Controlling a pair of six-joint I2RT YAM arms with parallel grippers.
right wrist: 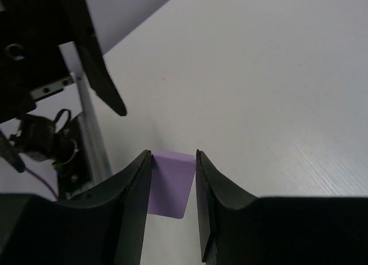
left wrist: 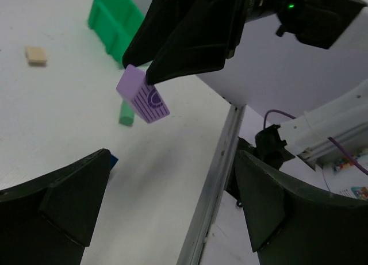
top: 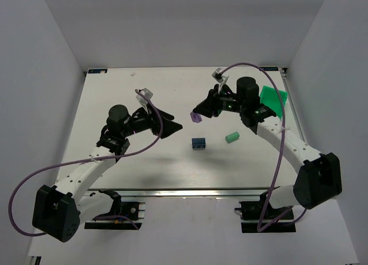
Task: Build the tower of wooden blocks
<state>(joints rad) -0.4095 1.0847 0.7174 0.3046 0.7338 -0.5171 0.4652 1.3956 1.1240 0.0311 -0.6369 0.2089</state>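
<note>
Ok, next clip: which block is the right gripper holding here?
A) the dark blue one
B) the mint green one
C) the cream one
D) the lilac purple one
D. In the right wrist view the right gripper is shut on the lilac purple block, held clear of the surface, while the dark blue block and mint green block lie loose on the table.

right gripper (top: 200, 114) clamps lilac block (top: 197, 119) | blue block (top: 199, 143) | mint block (top: 232, 137)
</note>
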